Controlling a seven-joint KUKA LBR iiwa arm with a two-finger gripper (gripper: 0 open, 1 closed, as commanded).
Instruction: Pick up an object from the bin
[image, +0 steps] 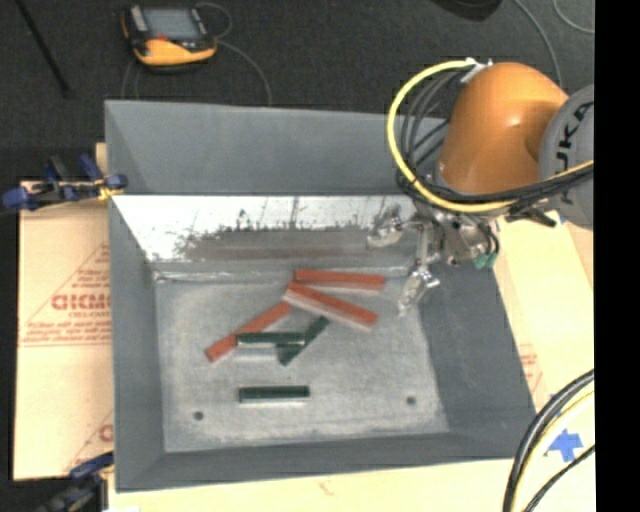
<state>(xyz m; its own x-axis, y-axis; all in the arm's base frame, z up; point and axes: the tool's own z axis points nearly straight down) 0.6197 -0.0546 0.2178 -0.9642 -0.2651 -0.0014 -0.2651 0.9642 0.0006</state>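
Note:
My gripper (400, 260) hangs at the bin's right side, near the back wall, open, with nothing between its fingers. Just left of it an orange-red bar (340, 280) lies flat. A second orange-red bar with a pale side (332, 306) lies under it at a slant, its right end close below the lower fingertip (414, 290). The gripper touches neither bar as far as I can see.
Further left lie a third orange-red bar (247, 334) and two dark green bars (303, 337) (262, 342) that cross one another. Another dark green bar (273, 394) lies alone near the front. The arm's orange cover and cables hang over the bin's right rear corner.

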